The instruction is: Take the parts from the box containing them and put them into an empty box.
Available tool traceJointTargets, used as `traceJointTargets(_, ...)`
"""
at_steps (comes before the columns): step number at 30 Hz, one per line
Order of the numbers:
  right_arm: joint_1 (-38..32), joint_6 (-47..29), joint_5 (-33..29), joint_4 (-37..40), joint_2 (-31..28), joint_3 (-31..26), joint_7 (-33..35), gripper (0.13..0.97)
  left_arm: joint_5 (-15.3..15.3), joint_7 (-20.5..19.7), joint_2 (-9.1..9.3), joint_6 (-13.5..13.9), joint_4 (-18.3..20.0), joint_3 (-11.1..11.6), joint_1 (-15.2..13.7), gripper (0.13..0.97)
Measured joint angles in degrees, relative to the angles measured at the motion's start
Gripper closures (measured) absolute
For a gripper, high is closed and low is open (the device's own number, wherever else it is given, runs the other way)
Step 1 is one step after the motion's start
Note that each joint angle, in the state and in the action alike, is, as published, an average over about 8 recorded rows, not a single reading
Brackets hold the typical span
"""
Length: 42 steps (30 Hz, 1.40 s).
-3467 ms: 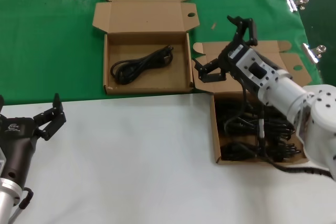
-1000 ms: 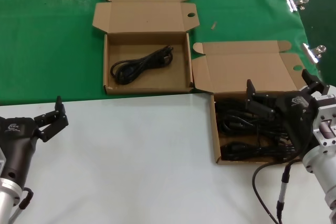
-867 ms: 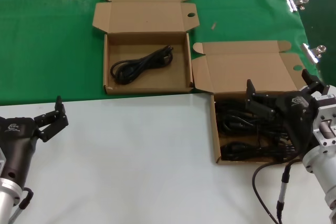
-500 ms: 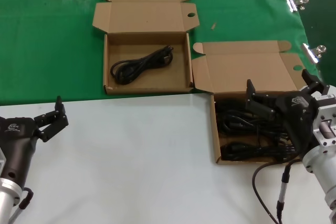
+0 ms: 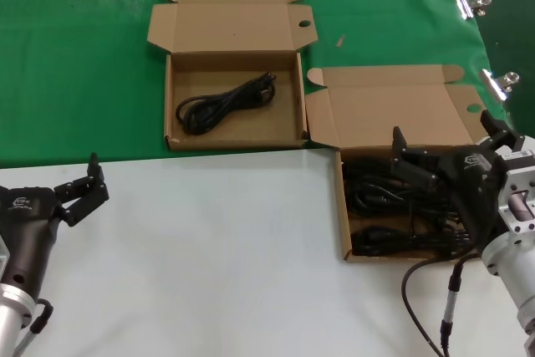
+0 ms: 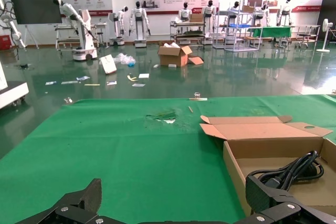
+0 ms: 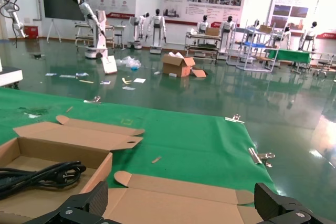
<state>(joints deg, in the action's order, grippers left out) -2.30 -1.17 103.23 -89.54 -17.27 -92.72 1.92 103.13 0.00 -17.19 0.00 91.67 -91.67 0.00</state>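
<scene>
The box containing the parts (image 5: 342, 206) lies open at the right, with several black cords (image 5: 380, 198) piled inside and its lid (image 5: 393, 114) folded back. My right gripper (image 5: 443, 131) hovers open over that box's right side, holding nothing; the right wrist view shows its gripper (image 7: 184, 198) spread above the lid (image 7: 178, 203). The other box (image 5: 168, 98), farther back and to the left, holds one coiled cord (image 5: 221, 104), also seen as the cord (image 6: 289, 167) in the left wrist view. My left gripper (image 5: 94, 179) rests open over the white table at the near left, its gripper (image 6: 176, 195) empty.
Green cloth (image 5: 75, 64) covers the far half of the table and a white surface (image 5: 209, 265) the near half. Metal clips (image 5: 499, 81) sit at the right edge. My arm's thin black wire (image 5: 418, 290) loops on the table near the right box.
3.5 s ago my right gripper was raised over the right box's lid; it has since drawn back to the box's right side. Nothing has moved in the last second.
</scene>
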Motion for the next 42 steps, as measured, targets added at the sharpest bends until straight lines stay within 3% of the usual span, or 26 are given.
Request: traceJointTargets(42, 0.0, 0.0, 0.0, 0.0, 0.0, 0.0, 0.0, 0.129, 0.0, 0.0, 0.00, 0.0, 0.0, 0.0, 0.0, 0.132)
